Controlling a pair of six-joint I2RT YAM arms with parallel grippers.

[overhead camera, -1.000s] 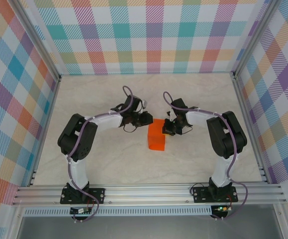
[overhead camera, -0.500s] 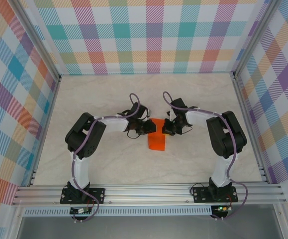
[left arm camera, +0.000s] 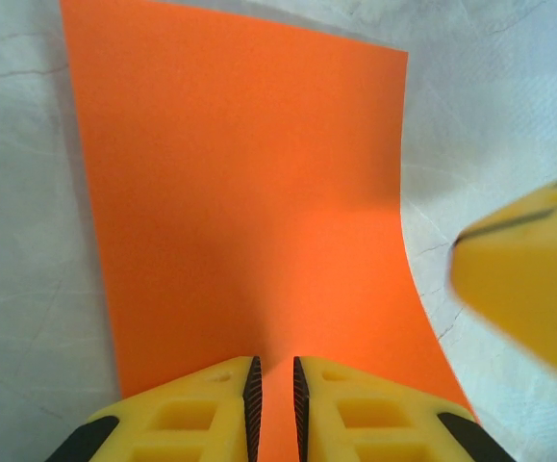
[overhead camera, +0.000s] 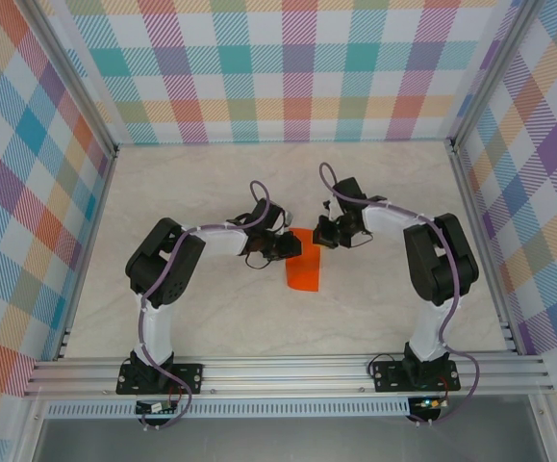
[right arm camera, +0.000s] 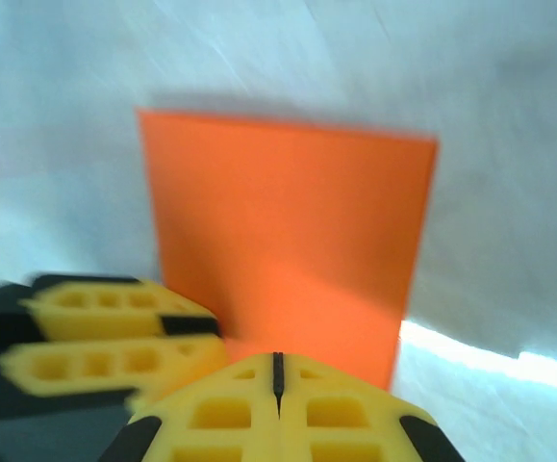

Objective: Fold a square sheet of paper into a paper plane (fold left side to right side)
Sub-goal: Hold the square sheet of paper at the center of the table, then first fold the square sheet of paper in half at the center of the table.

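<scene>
The square sheet of paper point(overhead camera: 304, 273) lies as a narrow bright orange rectangle at the middle of the table. It is broad in the left wrist view point(left arm camera: 249, 192) and sits beyond the fingers in the right wrist view point(right arm camera: 288, 221). My left gripper point(overhead camera: 294, 248) rests its tips on the sheet's far-left part. Its jaws point(left arm camera: 273, 373) stand a narrow slit apart with orange showing through. My right gripper point(overhead camera: 323, 234) is shut, empty, just off the sheet's far-right corner point(right arm camera: 278, 371). The sheet's right edge curves up slightly near the left gripper.
The pale marbled tabletop point(overhead camera: 211, 308) surrounds the sheet. Plaid walls point(overhead camera: 288, 67) close the back and both sides. An aluminium rail point(overhead camera: 288, 371) runs along the near edge by the arm bases. A blurred yellow finger of the right gripper point(left arm camera: 528, 279) hangs close beside the sheet.
My left arm has lowered its gripper onto the sheet's far-left part. The right gripper has drawn back a little toward the far side. The sheet has stayed in place.
</scene>
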